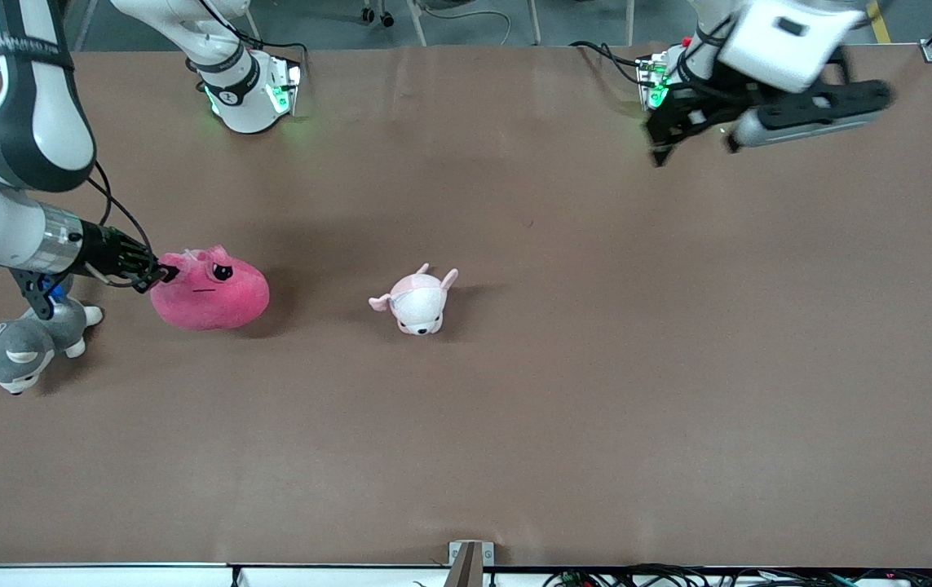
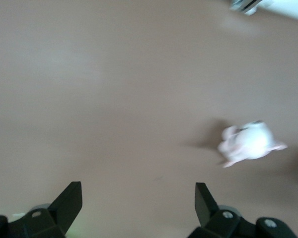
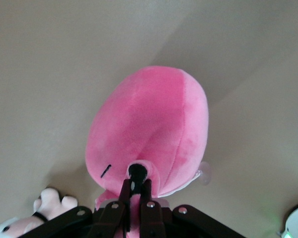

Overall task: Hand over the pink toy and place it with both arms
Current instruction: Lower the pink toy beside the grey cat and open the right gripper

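The pink toy [image 1: 209, 292], a hot-pink blob plush with black half-lidded eyes, hangs over the table at the right arm's end. My right gripper [image 1: 162, 274] is shut on a fold of the toy at its top by the ears. In the right wrist view the closed fingers [image 3: 138, 191] pinch pink fabric of the toy [image 3: 149, 129]. My left gripper [image 1: 661, 151] is open and empty, up over the table close to the left arm's base. Its fingertips [image 2: 69, 201] stand wide apart over bare table.
A small pale pink-and-white animal plush [image 1: 418, 302] lies mid-table; it also shows in the left wrist view [image 2: 251, 143]. A grey-and-white dog plush [image 1: 21, 342] lies beside the pink toy, nearer the front camera, under the right arm. The brown table [image 1: 596, 367] spreads around them.
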You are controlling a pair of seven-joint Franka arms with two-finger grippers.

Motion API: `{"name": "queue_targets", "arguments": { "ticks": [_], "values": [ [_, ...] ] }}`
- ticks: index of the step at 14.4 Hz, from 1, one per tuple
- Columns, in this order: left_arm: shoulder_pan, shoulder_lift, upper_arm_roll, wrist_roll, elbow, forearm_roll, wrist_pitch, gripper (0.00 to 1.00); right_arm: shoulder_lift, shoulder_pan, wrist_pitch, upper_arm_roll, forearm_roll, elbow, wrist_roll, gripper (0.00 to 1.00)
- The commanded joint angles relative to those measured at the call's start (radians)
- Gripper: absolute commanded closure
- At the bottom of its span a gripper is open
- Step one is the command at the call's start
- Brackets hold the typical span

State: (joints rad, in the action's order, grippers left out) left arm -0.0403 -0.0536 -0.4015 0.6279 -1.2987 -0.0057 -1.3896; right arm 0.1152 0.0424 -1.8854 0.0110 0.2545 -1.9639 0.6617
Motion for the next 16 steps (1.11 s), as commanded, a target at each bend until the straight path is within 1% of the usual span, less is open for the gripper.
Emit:
{"name": "queue_targets", "arguments": {
  "ticks": [1, 4, 6, 7, 8, 9, 10, 12, 14, 16],
  "values": [
    [0.135, 0.034, -0.011, -0.210, -0.030, 0.007, 0.060, 0.00, 0.032, 0.016, -0.050, -0.022, 0.017, -0.023, -0.034, 0.98],
    [0.282, 0.060, -0.011, -0.399, -0.060, -0.023, 0.064, 0.00, 0.076, 0.016, -0.077, -0.022, 0.019, -0.021, -0.054, 0.97],
    [0.361, 0.096, -0.011, -0.521, -0.117, -0.025, 0.063, 0.00, 0.096, 0.016, -0.087, -0.022, 0.019, -0.021, -0.068, 0.91],
    [0.394, 0.106, -0.011, -0.569, -0.134, -0.027, 0.060, 0.00, 0.103, 0.016, -0.089, -0.022, 0.019, -0.018, -0.086, 0.77],
    [0.413, 0.107, -0.011, -0.594, -0.140, -0.027, 0.057, 0.00, 0.107, 0.017, -0.095, -0.022, 0.017, -0.016, -0.099, 0.38],
    [0.421, 0.106, -0.010, -0.600, -0.140, -0.025, 0.051, 0.00, 0.107, 0.017, -0.103, -0.022, 0.017, -0.016, -0.108, 0.08],
    [0.431, 0.107, -0.010, -0.603, -0.143, -0.025, 0.046, 0.00, 0.107, 0.016, -0.106, -0.020, 0.016, -0.013, -0.120, 0.00],
    [0.436, 0.116, -0.010, -0.611, -0.163, -0.025, 0.028, 0.00, 0.106, 0.016, -0.103, -0.020, 0.009, 0.013, -0.187, 0.00],
    [0.436, 0.127, -0.010, -0.613, -0.185, -0.025, 0.008, 0.00, 0.106, 0.028, -0.098, -0.020, 0.008, 0.054, -0.333, 0.00],
    [0.438, 0.126, -0.004, -0.613, -0.186, -0.027, -0.003, 0.00, 0.110, 0.057, -0.095, -0.020, 0.006, 0.101, -0.448, 0.00]
  ]
}}
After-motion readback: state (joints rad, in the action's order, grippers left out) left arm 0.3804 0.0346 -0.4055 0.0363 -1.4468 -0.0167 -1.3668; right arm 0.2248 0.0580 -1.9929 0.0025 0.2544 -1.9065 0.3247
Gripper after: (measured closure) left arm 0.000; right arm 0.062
